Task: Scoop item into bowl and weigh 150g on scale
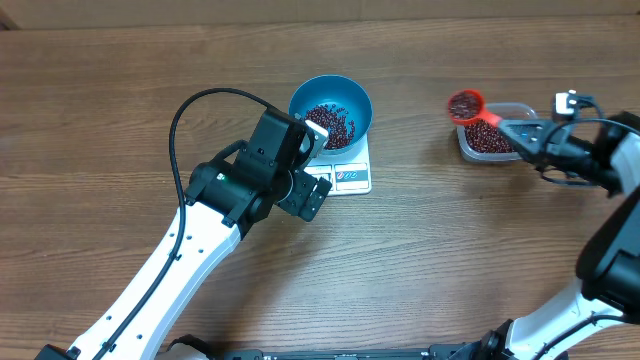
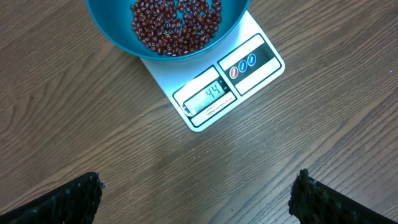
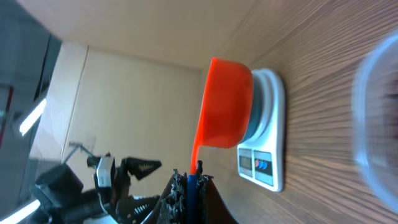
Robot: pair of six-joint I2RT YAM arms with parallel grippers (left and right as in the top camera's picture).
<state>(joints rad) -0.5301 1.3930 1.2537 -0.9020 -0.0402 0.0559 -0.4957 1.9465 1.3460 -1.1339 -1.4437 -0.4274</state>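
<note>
– What does the worktop [image 1: 120, 80] carry?
– The scale [image 1: 352, 178], with the bowl [image 1: 355, 100] on it; a clear tub [image 1: 512, 108] sits well apart to the right.
– The grippers?
– The left gripper [image 1: 320, 166] hovers over the scale's display edge, spread wide and holding nothing. The right gripper [image 1: 515, 130] is clamped on the handle of a scoop [image 1: 466, 104] at the tub's corner.
– The beans [image 1: 332, 124]?
– In bowl, tub and scoop

Left jaws wide, right jaws tight.

White links and black joints on left arm [image 1: 150, 290] and right arm [image 1: 615, 240], black cable [image 1: 174, 135] on left, ridged black fingers [image 2: 68, 200].
</note>
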